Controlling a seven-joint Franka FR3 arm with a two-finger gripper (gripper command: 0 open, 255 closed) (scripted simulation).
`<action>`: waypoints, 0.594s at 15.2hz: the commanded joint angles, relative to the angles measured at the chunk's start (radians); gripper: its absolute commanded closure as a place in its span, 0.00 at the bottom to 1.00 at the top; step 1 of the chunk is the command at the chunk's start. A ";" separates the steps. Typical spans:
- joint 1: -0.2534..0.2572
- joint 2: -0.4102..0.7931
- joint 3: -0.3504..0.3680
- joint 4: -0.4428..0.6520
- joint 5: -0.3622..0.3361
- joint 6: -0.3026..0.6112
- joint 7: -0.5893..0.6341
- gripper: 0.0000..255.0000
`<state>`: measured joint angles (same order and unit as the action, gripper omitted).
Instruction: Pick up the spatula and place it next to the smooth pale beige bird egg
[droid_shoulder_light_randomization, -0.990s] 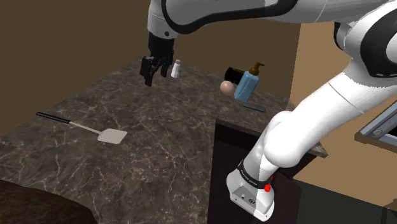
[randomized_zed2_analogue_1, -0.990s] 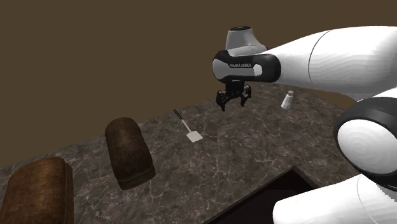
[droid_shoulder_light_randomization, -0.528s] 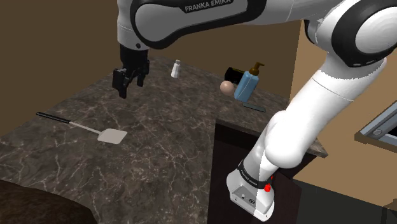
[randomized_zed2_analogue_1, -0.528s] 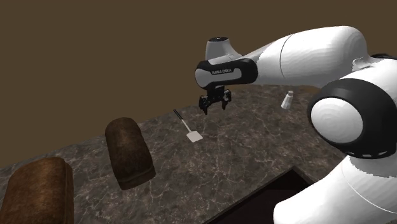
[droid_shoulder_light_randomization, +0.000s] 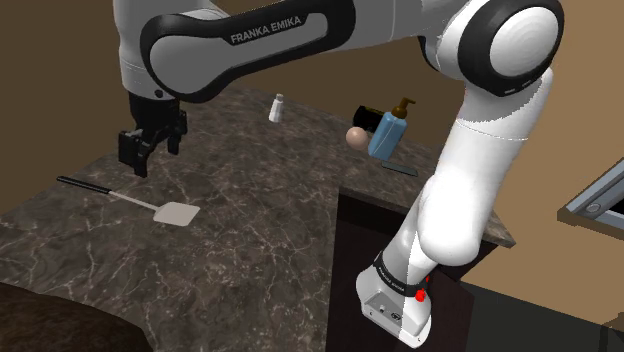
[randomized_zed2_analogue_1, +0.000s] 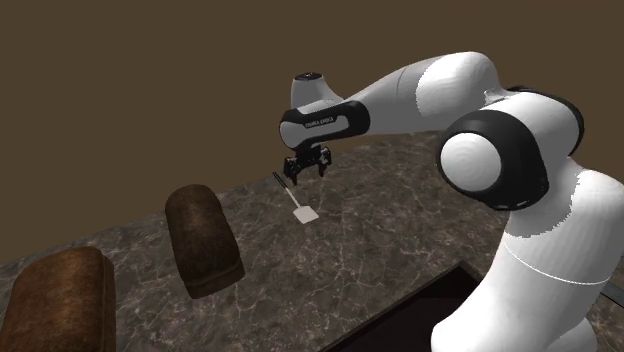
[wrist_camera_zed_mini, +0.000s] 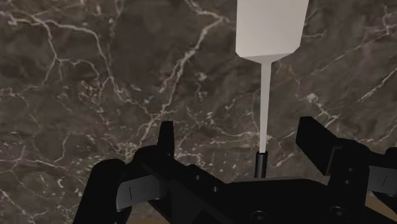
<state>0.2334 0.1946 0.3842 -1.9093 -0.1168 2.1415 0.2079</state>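
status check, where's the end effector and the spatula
End effector open, hovering over the spatula handle, not touching. Spatula flat on the counter, ungrasped. Blue soap bottle stands right beside the egg.

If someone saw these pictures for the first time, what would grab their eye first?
The big white arm arches over the dark marbled counter, its black tool open above the thin handle of the pale spatula. A brown loaf-shaped block stands on the counter at the second exterior view's left.
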 joint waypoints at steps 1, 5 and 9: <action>0.024 0.067 0.008 0.053 -0.025 0.012 0.018 0.00; 0.068 0.173 0.014 0.151 -0.063 0.016 0.040 0.00; 0.072 0.200 0.007 0.134 -0.077 0.058 0.049 0.00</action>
<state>0.3048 0.3885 0.3931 -1.7703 -0.1907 2.1890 0.2547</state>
